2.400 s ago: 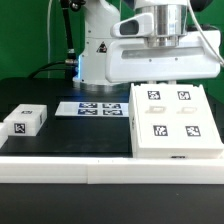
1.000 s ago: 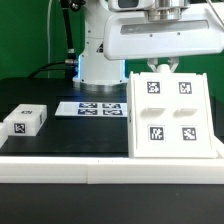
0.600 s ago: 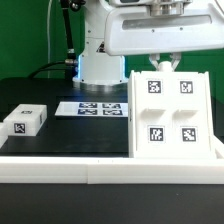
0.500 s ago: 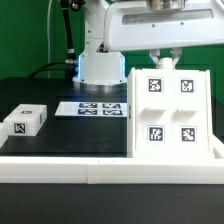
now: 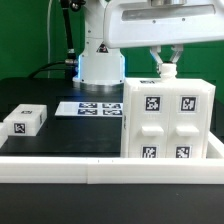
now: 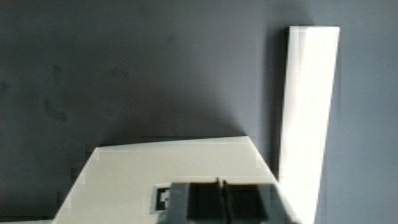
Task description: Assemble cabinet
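The black table [image 5: 60, 140] has a white border rail [image 5: 100, 172] along its near edge. At the near corner on the exterior view's right, the cabinet body [image 5: 168, 120] stands upright, its foot hidden behind the rail. A small tagged panel [image 5: 22, 122] lies by the other near corner. The marker board [image 5: 90, 108] lies flat mid-table, toward the far edge.

The dark table [image 6: 125, 80] is filling most of the wrist view. A long white bar [image 6: 315, 110] is lying straight across it, brightly lit; what it belongs to is not showing. A pale slanted face of the cabinet [image 6: 160, 175] is reaching almost to the bar. The gripper [image 6: 217, 200] is sitting over that face's edge, its dark fingers [image 6: 191, 205] standing close together, only a thin pale line showing between them.
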You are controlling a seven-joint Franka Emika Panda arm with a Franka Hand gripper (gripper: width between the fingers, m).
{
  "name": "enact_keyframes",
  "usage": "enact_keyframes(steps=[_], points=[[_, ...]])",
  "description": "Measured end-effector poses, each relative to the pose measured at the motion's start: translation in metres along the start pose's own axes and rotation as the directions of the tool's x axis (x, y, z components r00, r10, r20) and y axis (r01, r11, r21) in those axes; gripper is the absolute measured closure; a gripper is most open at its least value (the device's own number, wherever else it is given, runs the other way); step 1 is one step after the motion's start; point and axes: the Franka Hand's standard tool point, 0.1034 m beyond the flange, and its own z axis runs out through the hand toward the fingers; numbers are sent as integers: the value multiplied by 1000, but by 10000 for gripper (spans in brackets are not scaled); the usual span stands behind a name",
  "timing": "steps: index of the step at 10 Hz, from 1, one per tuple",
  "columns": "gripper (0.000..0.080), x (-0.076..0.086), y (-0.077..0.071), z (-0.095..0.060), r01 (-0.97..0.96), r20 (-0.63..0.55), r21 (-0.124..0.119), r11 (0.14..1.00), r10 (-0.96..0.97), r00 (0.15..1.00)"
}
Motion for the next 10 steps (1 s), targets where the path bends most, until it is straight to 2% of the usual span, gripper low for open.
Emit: enact_keyframes(steps=[3, 4, 5, 7, 8, 9, 10], points=[[770, 1, 0, 1, 0, 2, 0, 1000, 0, 1000], [592, 1, 0, 1, 0, 2, 0, 1000, 0, 1000], [592, 1, 0, 1, 0, 2, 0, 1000, 0, 1000], [224, 1, 0, 1, 0, 2, 0, 1000, 0, 1000], [92, 0, 0, 1, -1, 2, 0, 1000, 1, 1000], [92, -3, 2, 3, -18, -1, -2, 1000, 18, 1000], [17, -18, 7, 8, -75, -8, -9, 997, 74, 997]])
